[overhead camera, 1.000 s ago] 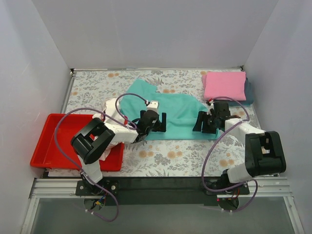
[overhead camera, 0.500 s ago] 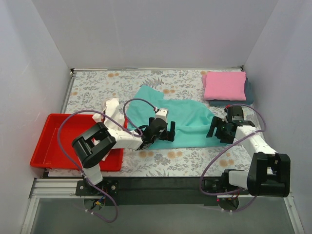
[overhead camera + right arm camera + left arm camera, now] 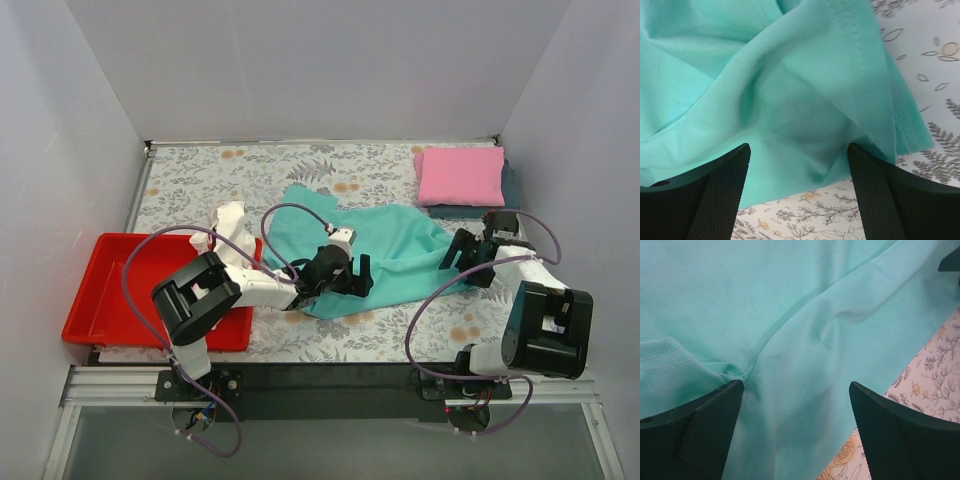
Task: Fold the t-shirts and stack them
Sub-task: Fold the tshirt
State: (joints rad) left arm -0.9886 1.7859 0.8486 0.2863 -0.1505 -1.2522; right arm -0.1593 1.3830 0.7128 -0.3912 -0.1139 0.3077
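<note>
The teal t-shirt (image 3: 395, 245) lies rumpled on the flowered table mid-right. My left gripper (image 3: 360, 277) is open at its near left edge; in the left wrist view (image 3: 795, 440) the jaws stand wide apart over teal cloth (image 3: 790, 315). My right gripper (image 3: 462, 258) is open at the shirt's right edge; in the right wrist view (image 3: 797, 195) the jaws straddle a hemmed fold (image 3: 765, 75). The folded pink shirt (image 3: 460, 175) rests on the dark blue-grey shirt (image 3: 512, 188) at far right. The white shirt (image 3: 230, 225) is bunched at the tray's far right corner.
A red plastic tray (image 3: 110, 300) stands at the near left, partly behind my left arm. White walls close in the left, back and right sides. The table's near edge meets a black rail (image 3: 330, 375).
Both grippers have moved right, the left one also nearer. The teal shirt has shifted with them toward the near right and is more rumpled.
</note>
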